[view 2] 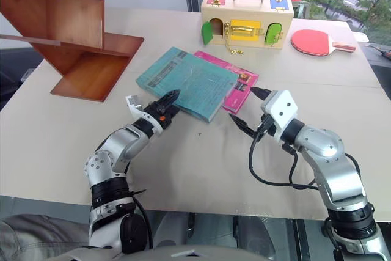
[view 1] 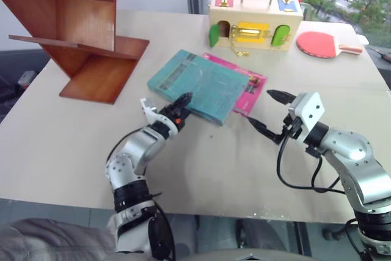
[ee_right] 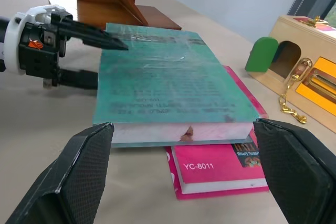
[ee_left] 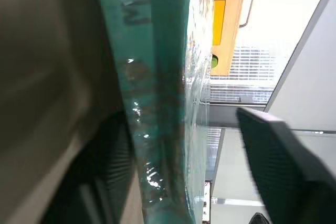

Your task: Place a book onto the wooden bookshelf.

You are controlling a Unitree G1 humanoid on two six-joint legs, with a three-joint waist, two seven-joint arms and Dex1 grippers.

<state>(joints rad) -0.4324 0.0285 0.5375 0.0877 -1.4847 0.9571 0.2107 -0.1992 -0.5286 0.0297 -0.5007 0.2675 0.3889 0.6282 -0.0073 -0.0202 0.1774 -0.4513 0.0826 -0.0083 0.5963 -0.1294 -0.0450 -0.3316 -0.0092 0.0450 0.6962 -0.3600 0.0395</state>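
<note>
Two books, head views: the teal-green book lies flat on the table, overlapping the magenta book beneath it, so its near edges overhang and offer a lip to grab.
Goal, head views: the wooden bookshelf stands at the far left of the table, well apart from the book; some books stand in its upper part, its lower boards are empty.
Left gripper, head views: the left gripper sits at the book's near-left corner, one black finger over the cover and one low by the table, likely to straddle the thickness.
Right gripper, head views: the right gripper hovers just beside the pink book's near corner, fingers spread wide, holding nothing, probably waiting to steady the other side.
Left wrist view: the book's edge stands between the two fingers, with a clear gap on one side; spread, not yet pinching.
Right wrist view: spread pads frame the book's pale page edge, facing the left gripper across the cover.
Background: a wooden latch box and red paddle sit at the far edge, out of the way.
</note>
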